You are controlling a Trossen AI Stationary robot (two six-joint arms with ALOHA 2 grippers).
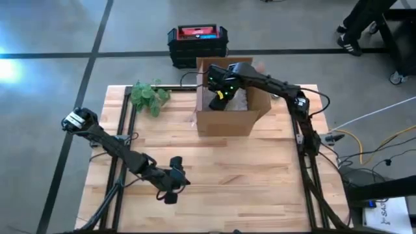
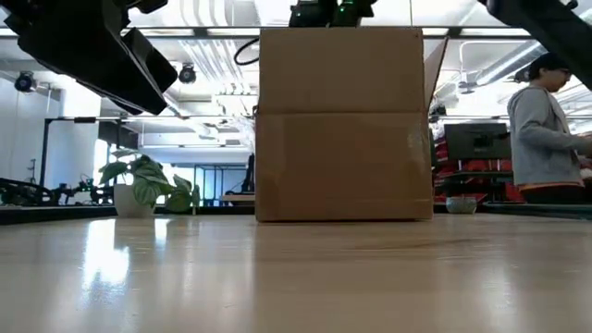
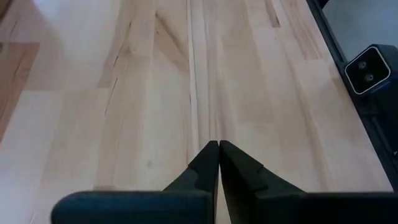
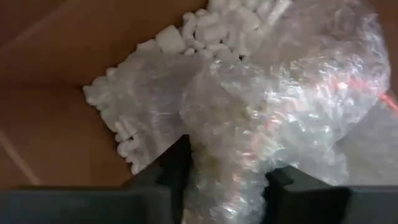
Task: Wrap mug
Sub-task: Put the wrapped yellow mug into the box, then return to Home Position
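An open cardboard box (image 1: 224, 120) stands at the far middle of the wooden table. My right gripper (image 1: 220, 97) reaches down into it. In the right wrist view a bundle of clear bubble wrap (image 4: 280, 106) lies on white packing peanuts (image 4: 186, 37) on the box floor, and my right gripper (image 4: 231, 177) is shut on it. The mug itself is hidden; only wrap shows. My left gripper (image 3: 219, 146) is shut with nothing in it, low over the bare table near the front edge (image 1: 172, 192). My right gripper has the near end of the bubble-wrap bundle (image 4: 227, 155) between its two fingers (image 4: 177, 168), which come from above into the box. Several crumpled layers fill the gap. The rest of the bundle lies on the packing peanuts and the box floor.
A potted plant (image 1: 148, 96) sits at the far left of the table, left of the box. A black and red case (image 1: 197, 42) stands on the floor behind the table. A person (image 2: 546, 139) stands in the room beyond, at the right.
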